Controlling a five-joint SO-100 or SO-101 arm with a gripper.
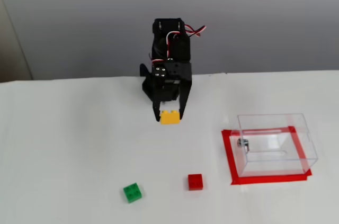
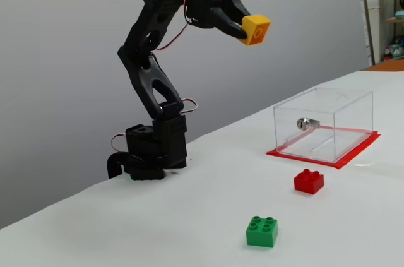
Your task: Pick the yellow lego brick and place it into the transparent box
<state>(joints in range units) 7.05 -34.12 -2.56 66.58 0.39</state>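
Two fixed views show one black robot arm on a white table [image 1: 63, 144]. The gripper [image 2: 247, 29] is clamped on the yellow lego brick [image 2: 255, 29], fingers narrowed to the brick's width, one on each side. In the side-on view the arm reaches up and fwd, so the brick is held high in the air, well above the tabletop; a round hollow shows on the brick face turned toward the camera. In the front view the gripper [image 1: 170, 116] points down toward the camera, and the yellow brick [image 1: 170, 117] sits at the fingertips, studs up.

The transparent box [image 1: 275, 144] stands to the right in both views, well apart from the gripper, resting on a red taped rectangle [image 1: 229, 158]. A small metal fitting [image 2: 303, 123] is fixed to one wall. Nothing is seen inside the box.

A red brick [image 1: 195, 181] lies on the table near the box's front left corner in the front view; a green brick [image 1: 132, 192] lies further left of it. Both sit studs up, apart from each other and from the arm's base [image 2: 148, 153].

No readable writing or brand marks.
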